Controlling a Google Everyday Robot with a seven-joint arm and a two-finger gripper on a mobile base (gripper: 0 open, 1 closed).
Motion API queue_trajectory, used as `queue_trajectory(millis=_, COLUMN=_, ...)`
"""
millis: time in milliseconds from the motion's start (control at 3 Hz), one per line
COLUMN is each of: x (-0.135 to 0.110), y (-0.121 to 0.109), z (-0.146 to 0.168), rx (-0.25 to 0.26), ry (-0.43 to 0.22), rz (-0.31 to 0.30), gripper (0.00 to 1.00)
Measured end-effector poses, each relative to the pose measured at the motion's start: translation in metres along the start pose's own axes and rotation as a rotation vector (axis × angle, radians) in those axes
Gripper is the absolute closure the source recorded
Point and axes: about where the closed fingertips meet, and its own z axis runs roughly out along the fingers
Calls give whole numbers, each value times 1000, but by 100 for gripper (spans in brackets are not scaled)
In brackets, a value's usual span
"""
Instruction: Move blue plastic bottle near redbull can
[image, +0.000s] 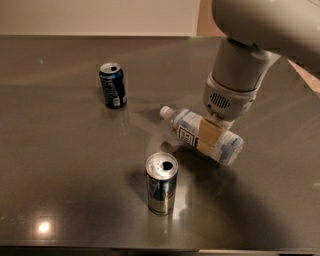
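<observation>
A dark, glossy table seen from above at an angle. From the upper right a pale grey robot arm reaches down, and its gripper is pinched around the middle of the blue plastic bottle – one tan finger pad lies flat across the bottle's body. The bottle is held on its side, tilted across the view, with its white cap pointing to the upper left and its base to the lower right. It hangs just above the table. The redbull can stands upright near the front edge – just in front of the bottle's cap end, close by but not touching. A dark navy can stands upright well apart at the back left, its top opened
</observation>
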Motion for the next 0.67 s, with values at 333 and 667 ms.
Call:
queue_trajectory(millis=333, x=1, y=23, z=5, rx=-29, ry=5, rz=-87, gripper=100)
queue_trajectory(millis=667, x=7, y=47, z=12, rx=-49, ry=16, rz=-168, gripper=100)
